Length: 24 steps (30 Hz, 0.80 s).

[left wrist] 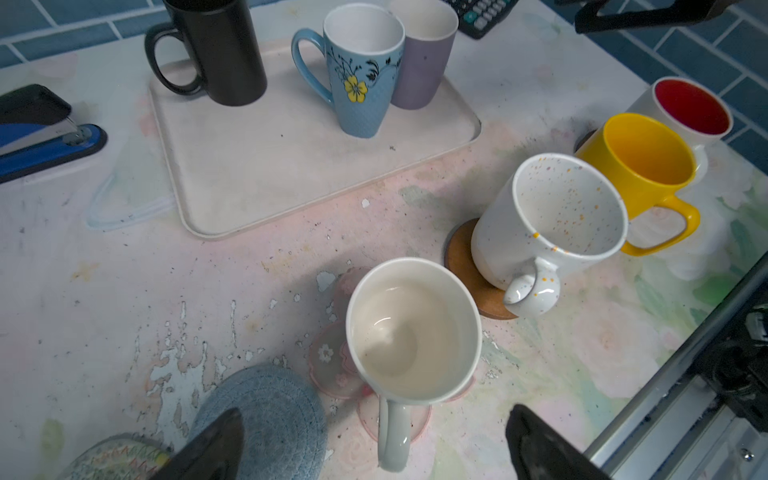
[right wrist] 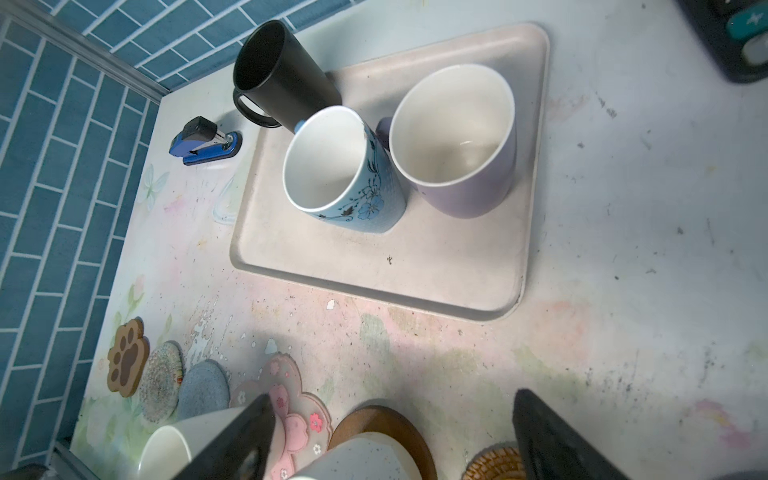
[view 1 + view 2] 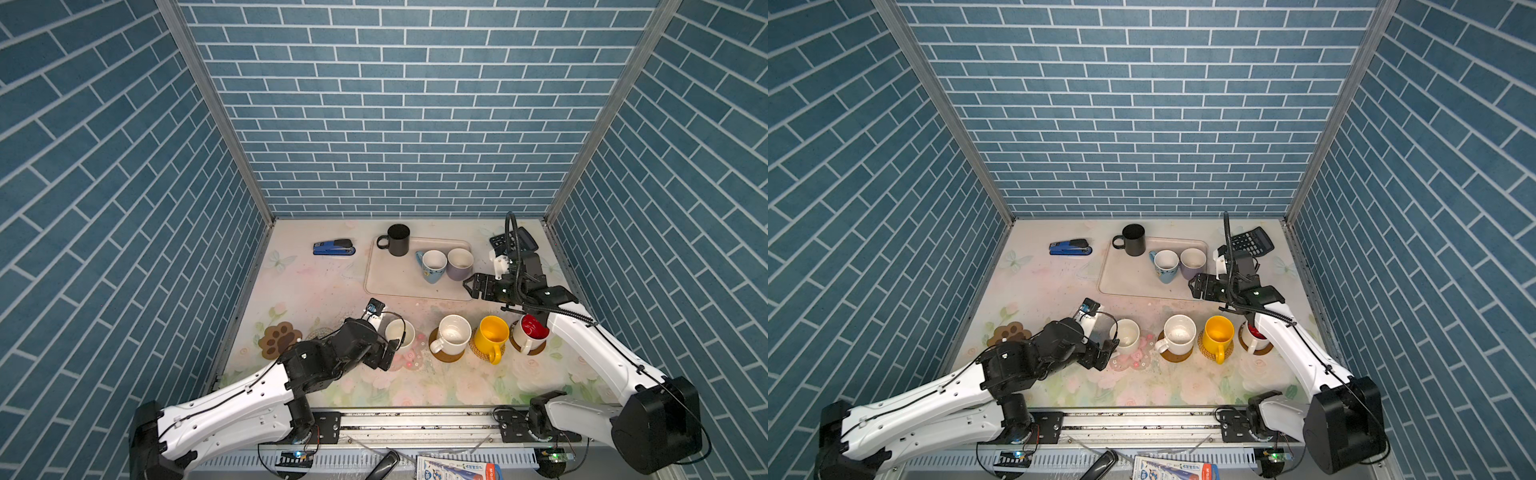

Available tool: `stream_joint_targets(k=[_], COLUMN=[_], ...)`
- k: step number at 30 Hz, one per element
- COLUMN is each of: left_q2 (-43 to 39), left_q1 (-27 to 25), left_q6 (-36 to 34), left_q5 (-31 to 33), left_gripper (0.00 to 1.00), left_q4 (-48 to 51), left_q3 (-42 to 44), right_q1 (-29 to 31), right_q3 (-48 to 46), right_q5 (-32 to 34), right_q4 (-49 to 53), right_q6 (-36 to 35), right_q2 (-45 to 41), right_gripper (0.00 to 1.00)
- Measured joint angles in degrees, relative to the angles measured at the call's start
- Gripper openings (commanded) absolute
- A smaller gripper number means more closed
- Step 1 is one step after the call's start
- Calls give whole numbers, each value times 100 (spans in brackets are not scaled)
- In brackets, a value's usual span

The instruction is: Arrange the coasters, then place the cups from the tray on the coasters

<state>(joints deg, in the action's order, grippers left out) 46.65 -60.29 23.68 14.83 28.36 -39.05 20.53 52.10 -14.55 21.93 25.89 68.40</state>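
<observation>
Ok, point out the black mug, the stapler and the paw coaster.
black mug (image 3: 398, 246), in a top view, on its side wall.
stapler (image 3: 330, 249), in a top view, on its blue body.
paw coaster (image 2: 126, 365), right wrist view, on its big pad.

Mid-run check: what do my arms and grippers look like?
Both arms have white shells with black joints: left arm, right arm. Along them run thin black cables; the right carries a ribbed black hose. The left gripper and right gripper are black.

Near side of tray (image 3: 395, 282) bare, black mug (image 3: 399, 242) at far corner, blue mug (image 3: 433, 268) touching lavender mug (image 3: 460, 266)
</observation>
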Motion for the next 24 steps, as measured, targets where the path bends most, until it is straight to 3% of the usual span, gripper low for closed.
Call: stream_joint_targets(k=[6, 9, 16, 20, 24], left_q2=[-168, -74, 227, 291, 293], left_q1=[0, 0, 236, 911, 1534], left_q6=[313, 472, 564, 540, 544], left_q5=[280, 424, 529, 219, -157], left_gripper=[99, 99, 99, 99, 99], left_q4=[509, 800, 1187, 1075, 903], left_q3=[-468, -697, -970, -887, -581], right_q1=[35, 101, 199, 232, 267], right_q3=[553, 1045, 2649, 4024, 5453], right_q5=[-68, -63, 2, 20, 66], right_q4=[442, 667, 1207, 1517, 1884], right_q6=[37, 46, -138, -291, -389], right_q2=[127, 459, 1740, 2837, 3965], right_gripper=[40, 29, 13, 0, 0])
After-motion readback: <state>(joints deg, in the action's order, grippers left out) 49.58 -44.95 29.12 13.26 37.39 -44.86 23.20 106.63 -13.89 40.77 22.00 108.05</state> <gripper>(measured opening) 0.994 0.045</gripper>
